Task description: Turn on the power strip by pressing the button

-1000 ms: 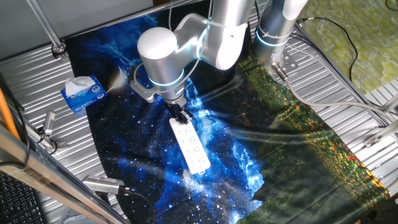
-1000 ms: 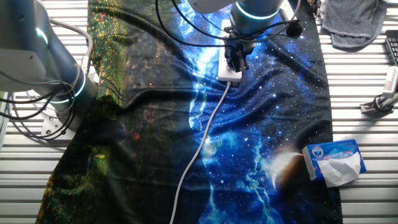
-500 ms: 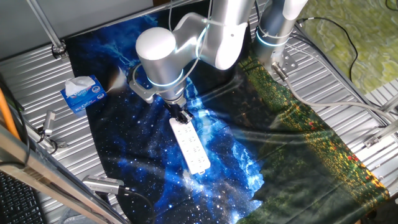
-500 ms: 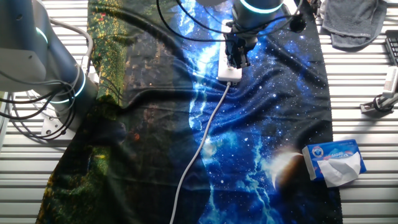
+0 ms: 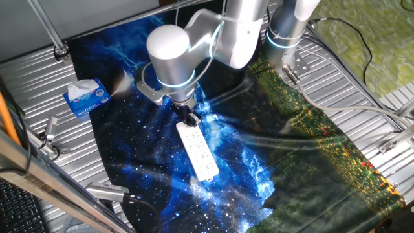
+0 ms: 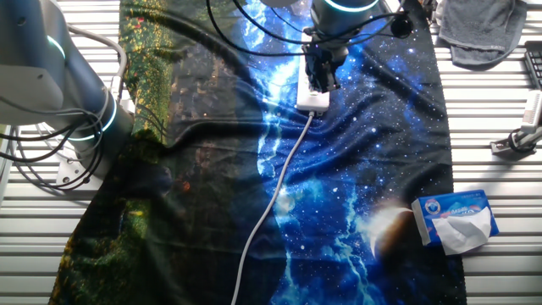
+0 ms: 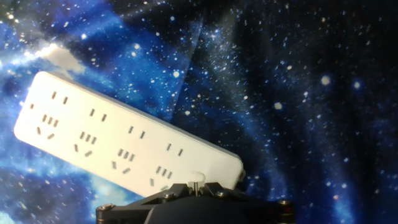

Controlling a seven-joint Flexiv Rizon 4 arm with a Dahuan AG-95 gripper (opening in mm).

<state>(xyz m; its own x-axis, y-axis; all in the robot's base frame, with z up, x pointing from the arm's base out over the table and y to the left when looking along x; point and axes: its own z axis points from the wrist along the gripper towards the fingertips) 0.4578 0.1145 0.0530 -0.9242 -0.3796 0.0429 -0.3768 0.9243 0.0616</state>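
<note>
The white power strip (image 5: 198, 152) lies on the starry blue cloth (image 5: 149, 162), and its thin white cord (image 6: 275, 182) runs off from the end under my hand. My gripper (image 5: 189, 119) stands upright over that corded end (image 6: 312, 99). In the hand view the strip (image 7: 118, 140) lies slanted, and its small white button (image 7: 198, 178) sits right at my fingertips, which are pressed together. My gripper (image 7: 196, 186) holds nothing. I cannot tell whether the tips touch the button.
A blue-and-white tissue box (image 5: 86, 97) sits on the metal table left of the cloth, also in the other fixed view (image 6: 453, 219). A second arm's base (image 6: 59, 80) stands at the cloth's edge. A grey rag (image 6: 483, 30) and metal tools (image 6: 517, 140) lie nearby.
My hand has stayed over the strip's corded end, and the arm's elbow has swung a little to the right. The strip and cord have not moved.
</note>
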